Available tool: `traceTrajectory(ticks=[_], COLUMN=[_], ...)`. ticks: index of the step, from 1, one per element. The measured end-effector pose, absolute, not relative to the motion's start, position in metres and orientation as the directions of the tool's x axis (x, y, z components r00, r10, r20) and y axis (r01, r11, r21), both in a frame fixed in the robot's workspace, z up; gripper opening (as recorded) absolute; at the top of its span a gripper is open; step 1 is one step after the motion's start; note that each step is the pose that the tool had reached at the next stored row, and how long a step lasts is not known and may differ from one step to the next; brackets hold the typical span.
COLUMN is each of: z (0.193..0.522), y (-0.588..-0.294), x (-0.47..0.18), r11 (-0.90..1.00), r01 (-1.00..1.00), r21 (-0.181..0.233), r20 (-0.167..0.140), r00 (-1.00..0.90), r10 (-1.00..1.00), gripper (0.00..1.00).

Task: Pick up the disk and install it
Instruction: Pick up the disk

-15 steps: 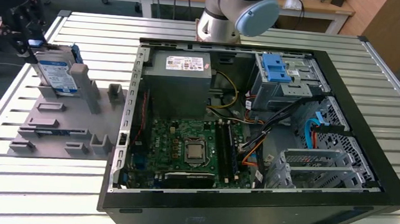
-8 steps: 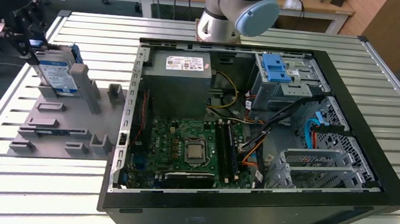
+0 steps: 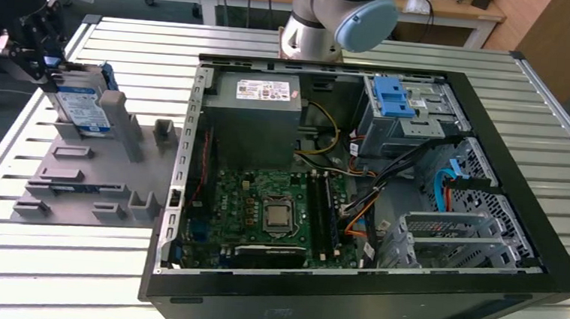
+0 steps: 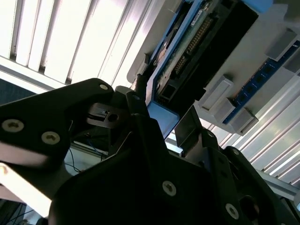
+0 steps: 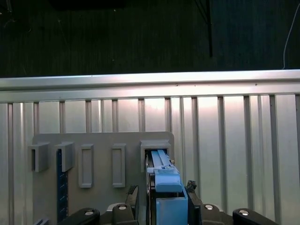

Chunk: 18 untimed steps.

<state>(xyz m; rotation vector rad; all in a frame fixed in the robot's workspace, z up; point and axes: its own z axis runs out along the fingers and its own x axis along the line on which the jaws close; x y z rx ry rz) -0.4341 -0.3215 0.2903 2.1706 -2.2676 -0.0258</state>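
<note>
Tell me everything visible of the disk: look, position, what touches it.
The disk is a flat silver-grey metal drive with a blue-and-white label and blue plastic rails along its edges. It stands upright on edge in a slot of the grey holder, on the slatted table at the exterior view's left. The gripper is at its top edge; contact cannot be judged.

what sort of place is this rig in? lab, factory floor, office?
Most likely a robotics lab or test bench: an opened desktop computer case lies on a slatted metal table, the disk stands in a grey fixture plate beside it, and wooden desks run behind.
</note>
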Motion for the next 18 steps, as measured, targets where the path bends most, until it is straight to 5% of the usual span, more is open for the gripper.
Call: traceTrajectory(ticks=[8, 18], z=[0.2877, 0.2875], y=[-0.3215, -0.3215], x=[-0.4345, -0.4345], r11=[0.044, 0.044], r01=[-0.999, -0.999], r21=[0.014, 0.013], r20=[-0.009, -0.010], r00=[-0.044, -0.044], r10=[-0.999, -0.999], gripper=[0.51, 0.36])
